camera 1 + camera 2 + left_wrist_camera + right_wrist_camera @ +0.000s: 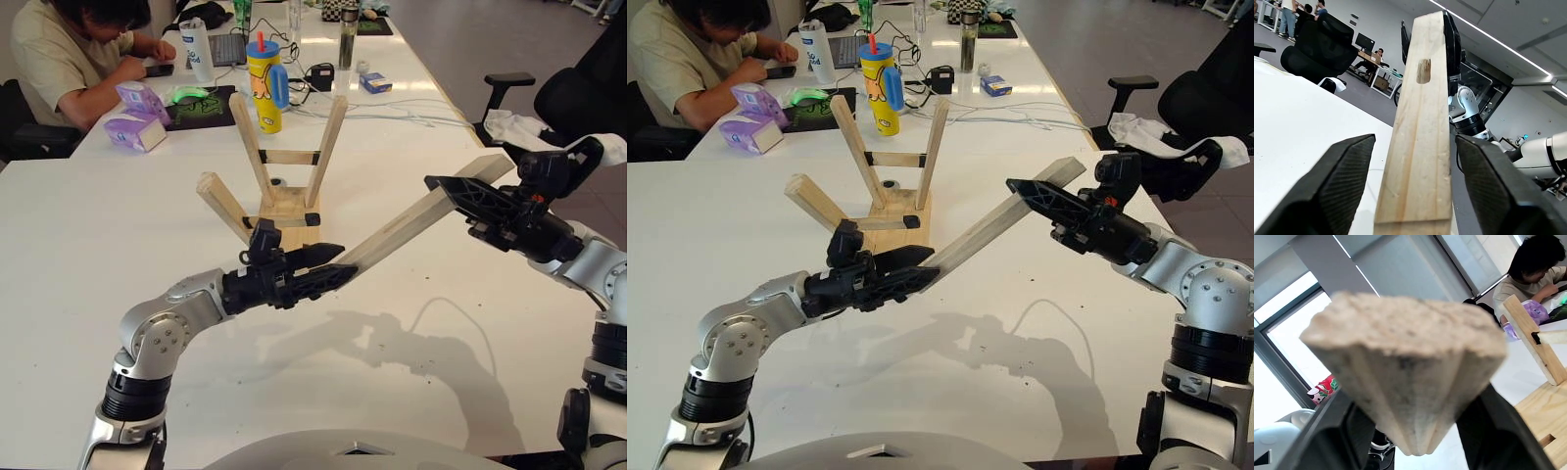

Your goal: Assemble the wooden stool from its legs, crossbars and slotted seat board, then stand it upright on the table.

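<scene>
A long wooden leg hangs slanted above the table, spanning both grippers. My right gripper is shut on its raised upper part, and the leg's cut end sits between its fingers. The leg's low end lies between the fingers of my left gripper, which is open; the left wrist view shows small gaps on both sides of the leg. Behind the left gripper, the half-built stool lies upside down: the seat board flat on the table, three legs pointing up, one crossbar joining the two far legs, and another sticking out from the third leg with its end free.
A yellow cup, a purple tissue box, a white bottle, a laptop and cables crowd the far end of the white table. A person sits at the far left. A black chair stands beyond the right edge.
</scene>
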`<state>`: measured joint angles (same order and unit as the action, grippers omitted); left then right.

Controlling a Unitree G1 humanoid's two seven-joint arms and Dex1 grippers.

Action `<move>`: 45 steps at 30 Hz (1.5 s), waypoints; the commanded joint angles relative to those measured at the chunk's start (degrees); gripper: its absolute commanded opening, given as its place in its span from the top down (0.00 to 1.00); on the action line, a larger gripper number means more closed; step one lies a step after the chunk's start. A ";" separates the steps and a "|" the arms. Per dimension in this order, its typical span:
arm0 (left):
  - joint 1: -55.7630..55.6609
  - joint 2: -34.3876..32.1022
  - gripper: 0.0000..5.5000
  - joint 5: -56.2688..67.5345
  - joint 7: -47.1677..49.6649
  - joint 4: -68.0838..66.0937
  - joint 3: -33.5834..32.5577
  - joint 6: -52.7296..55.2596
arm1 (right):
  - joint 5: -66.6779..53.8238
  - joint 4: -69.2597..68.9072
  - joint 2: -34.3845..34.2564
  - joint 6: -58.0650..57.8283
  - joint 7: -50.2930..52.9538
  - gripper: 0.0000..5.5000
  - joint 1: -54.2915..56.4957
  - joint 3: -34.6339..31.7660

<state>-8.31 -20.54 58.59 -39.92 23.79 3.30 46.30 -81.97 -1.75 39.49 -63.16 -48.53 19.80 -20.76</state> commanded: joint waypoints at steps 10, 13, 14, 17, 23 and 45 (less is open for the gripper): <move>2.34 -5.07 0.36 -39.16 3.14 -19.11 12.69 -25.91 | 31.11 19.49 -6.35 25.54 -11.73 0.63 13.71 11.83; -1.19 -2.95 0.36 -45.74 5.39 -26.63 14.24 -30.12 | 36.34 24.94 -8.45 31.03 -15.98 0.63 16.54 14.06; -1.85 -2.57 0.36 -47.15 5.67 -28.14 14.50 -30.84 | 37.54 26.51 -9.05 32.21 -17.22 0.63 17.39 14.49; -2.11 -2.44 0.36 -49.67 4.55 -30.34 15.79 -30.90 | 40.79 30.73 -10.71 35.43 -20.02 0.63 20.08 15.57; -0.61 -3.75 0.36 -52.83 1.28 -30.92 18.56 -27.74 | 49.04 38.42 -12.97 42.62 -24.70 0.63 23.94 18.99; -0.36 -1.55 0.36 -54.12 1.88 -32.77 18.77 -26.57 | 69.06 32.91 -14.13 48.23 -27.20 0.63 28.43 34.64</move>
<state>-12.01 -22.66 6.49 -37.22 -5.39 19.44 15.28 -18.20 32.03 26.08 -13.92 -78.78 51.70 10.52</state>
